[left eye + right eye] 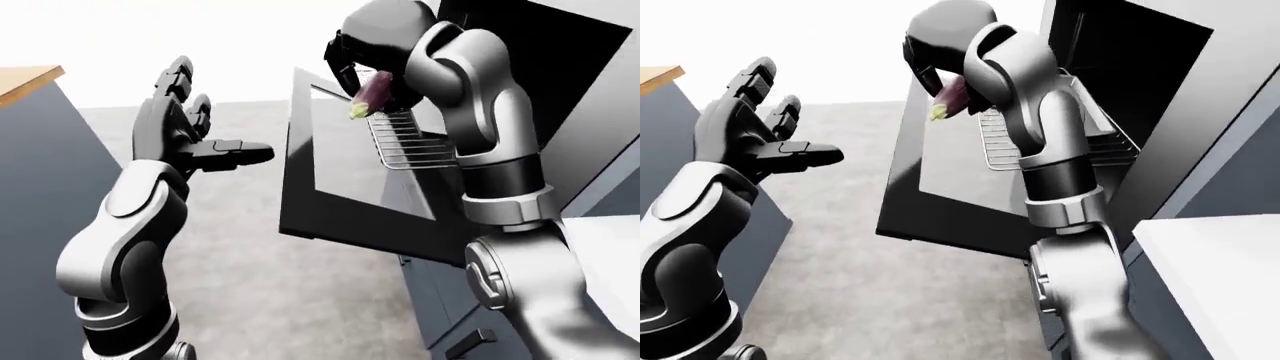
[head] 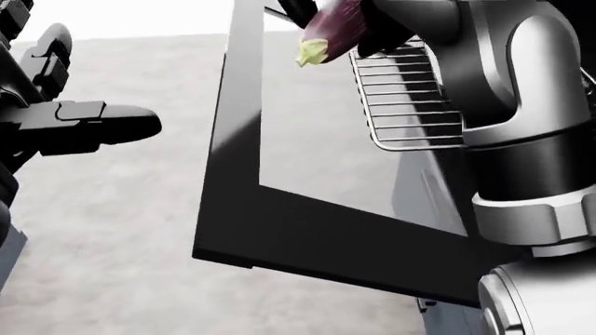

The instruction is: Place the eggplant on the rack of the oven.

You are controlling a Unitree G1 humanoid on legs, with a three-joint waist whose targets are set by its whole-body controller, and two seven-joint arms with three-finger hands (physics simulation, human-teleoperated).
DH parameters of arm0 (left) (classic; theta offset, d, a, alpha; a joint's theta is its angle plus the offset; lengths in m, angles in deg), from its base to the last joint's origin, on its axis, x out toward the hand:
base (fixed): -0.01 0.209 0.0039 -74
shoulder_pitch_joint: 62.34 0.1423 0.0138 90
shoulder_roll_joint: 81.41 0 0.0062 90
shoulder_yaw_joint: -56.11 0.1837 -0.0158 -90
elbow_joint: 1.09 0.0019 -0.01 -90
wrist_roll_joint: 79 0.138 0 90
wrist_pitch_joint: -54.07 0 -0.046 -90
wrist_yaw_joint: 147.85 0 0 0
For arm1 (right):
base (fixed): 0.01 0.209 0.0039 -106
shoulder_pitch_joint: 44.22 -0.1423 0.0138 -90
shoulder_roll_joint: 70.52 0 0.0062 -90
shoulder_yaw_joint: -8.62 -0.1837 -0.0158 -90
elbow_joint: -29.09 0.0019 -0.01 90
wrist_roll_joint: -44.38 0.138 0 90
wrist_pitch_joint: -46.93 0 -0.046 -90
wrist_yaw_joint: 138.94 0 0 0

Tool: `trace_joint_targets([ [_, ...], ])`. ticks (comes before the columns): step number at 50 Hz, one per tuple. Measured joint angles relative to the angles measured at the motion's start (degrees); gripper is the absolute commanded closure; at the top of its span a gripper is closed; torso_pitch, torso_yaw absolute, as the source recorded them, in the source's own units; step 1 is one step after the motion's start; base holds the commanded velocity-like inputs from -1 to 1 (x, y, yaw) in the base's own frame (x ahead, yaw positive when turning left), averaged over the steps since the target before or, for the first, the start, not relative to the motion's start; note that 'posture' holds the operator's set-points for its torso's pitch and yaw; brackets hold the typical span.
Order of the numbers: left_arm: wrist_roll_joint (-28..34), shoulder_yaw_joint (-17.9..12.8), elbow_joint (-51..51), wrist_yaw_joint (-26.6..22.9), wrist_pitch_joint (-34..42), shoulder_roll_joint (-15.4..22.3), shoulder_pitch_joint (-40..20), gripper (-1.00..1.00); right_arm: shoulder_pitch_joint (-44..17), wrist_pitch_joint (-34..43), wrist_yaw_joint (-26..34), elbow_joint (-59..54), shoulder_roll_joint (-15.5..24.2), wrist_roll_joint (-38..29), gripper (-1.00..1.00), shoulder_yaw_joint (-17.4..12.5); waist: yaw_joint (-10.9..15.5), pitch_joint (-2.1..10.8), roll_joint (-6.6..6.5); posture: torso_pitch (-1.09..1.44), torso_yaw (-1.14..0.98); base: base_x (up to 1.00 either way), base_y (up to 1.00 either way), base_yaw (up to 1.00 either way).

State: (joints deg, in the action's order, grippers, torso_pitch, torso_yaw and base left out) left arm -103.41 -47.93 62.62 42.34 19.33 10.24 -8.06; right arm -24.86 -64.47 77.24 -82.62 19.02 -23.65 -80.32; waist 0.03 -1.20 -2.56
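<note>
The right hand (image 1: 352, 56) has its fingers wrapped around the eggplant (image 2: 328, 28), green stem end down, above the rack's (image 2: 410, 105) left edge and the lowered oven door (image 2: 279, 230). The left hand (image 1: 185, 124) floats empty, fingers spread wide, one pointing toward the door. Only the eye views show the dark oven opening (image 1: 1120, 67).

open oven door (image 2: 279, 230) below, pulled-out rack (image 2: 405, 105) with a white tray on it, floor (image 2: 121, 230) clear leftward
</note>
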Motion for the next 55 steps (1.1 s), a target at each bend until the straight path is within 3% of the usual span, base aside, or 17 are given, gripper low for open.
trace_joint_targets([
  [3, -0.12, 0.11, -0.59, -0.20, -0.63, 0.01, -0.05, -1.00, -0.27, 0.16, -0.50, 0.97, 0.16, 0.18, 1.00, -0.50, 0.41, -0.56, 2.31, 0.00, 0.00, 0.00, -0.42, 0.00],
  [5, -0.20, 0.16, -0.47, -0.30, -0.66, 0.04, -0.30, -1.00, -0.38, 0.16, -0.64, 0.63, 0.39, 0.16, 1.00, -0.53, 0.24, -0.27, 5.10, 0.00, 0.00, 0.00, -0.42, 0.00],
  [9, -0.88, 1.77, 0.16, -0.71, 0.10, -0.86, 0.44, -1.00, 0.99, 0.65, 0.39, -0.98, 1.18, -0.37, 1.00, -1.26, -0.85, -1.49, 4.17, 0.00, 0.00, 0.00, -0.41, 0.00],
  [13, -1.06, 0.90, -0.16, -0.54, 0.88, -0.48, 0.29, -1.00, 0.97, 0.83, 0.78, -0.46, 0.84, -0.47, 1.00, -0.86, 0.31, -2.13, 1.50, 0.00, 0.00, 0.00, -0.33, 0.00],
  [16, -0.81, 0.48, -0.70, -0.31, 0.21, -0.30, 0.02, -1.00, 0.62, 0.52, 0.49, -0.36, 0.73, -0.21, 1.00, -0.64, 0.75, -1.94, 0.40, 0.00, 0.00, 0.00, -0.17, 0.00],
  [19, -0.77, 0.27, -0.86, -0.34, -0.48, -0.15, -0.18, -1.00, -0.12, 0.44, -0.14, -0.13, 0.66, -0.08, 1.00, -0.75, -0.57, -2.63, 0.07, 0.00, 0.00, 0.00, 0.00, 0.00],
  [22, -0.87, 0.69, -0.29, -0.47, -0.61, -0.23, -0.18, -1.00, -0.15, 0.61, -0.36, -0.17, 0.77, -0.15, 1.00, -0.96, -1.77, -2.24, -1.24, 0.00, 0.00, 0.00, 0.00, 0.00],
  [27, -0.81, 0.92, 0.48, -0.53, -0.25, -0.44, 0.56, -1.00, -0.11, 0.46, 0.18, -1.68, 0.82, -0.53, 1.00, -0.46, -1.78, -2.63, 0.27, 0.00, 0.00, 0.00, 0.00, 0.00],
  [38, -0.97, 0.62, 0.00, -0.10, 0.64, -0.36, 0.23, -1.00, -0.99, 0.46, 0.35, -2.11, 0.95, -0.55, 1.00, -0.36, -0.46, -1.85, 1.59, 0.00, 0.00, 0.08, 0.00, 0.00],
  [41, -0.99, 0.12, -0.94, 0.13, 0.54, -0.13, 0.04, -1.00, -1.60, 0.54, 0.16, -1.41, 0.87, -0.47, 1.00, -0.38, 0.03, -2.70, 2.88, 0.00, 0.00, 0.41, 0.00, 0.00],
  [44, -0.92, 0.01, -1.28, 0.22, 0.06, -0.09, -0.03, -1.00, -1.78, 0.47, -0.36, -0.21, 0.92, -0.18, 1.00, -0.55, 0.40, -2.62, 4.16, 0.00, 0.00, 0.40, 0.00, 0.00],
  [46, -1.04, 0.47, -1.02, 0.03, -0.18, -0.35, 0.01, -1.00, -1.53, 0.56, -0.61, -0.21, 1.18, -0.20, 1.00, -0.88, -0.07, -2.51, 3.21, 0.00, 0.00, 0.40, 0.00, 0.00],
  [50, -1.50, 1.21, -0.61, -0.31, 0.30, -0.50, 0.11, -1.00, -0.81, 1.25, -0.03, -1.17, 1.42, -0.77, 1.00, -1.15, 0.06, -2.19, 4.20, 0.00, 0.00, 0.41, 0.00, 0.00],
  [55, -1.48, 0.80, -0.99, -0.28, -0.01, -0.37, -0.05, -1.00, -0.99, 1.46, 0.09, -0.62, 1.41, -0.73, 1.00, -1.19, -0.43, -2.61, 1.52, 0.00, 0.00, 0.41, 0.00, 0.00],
])
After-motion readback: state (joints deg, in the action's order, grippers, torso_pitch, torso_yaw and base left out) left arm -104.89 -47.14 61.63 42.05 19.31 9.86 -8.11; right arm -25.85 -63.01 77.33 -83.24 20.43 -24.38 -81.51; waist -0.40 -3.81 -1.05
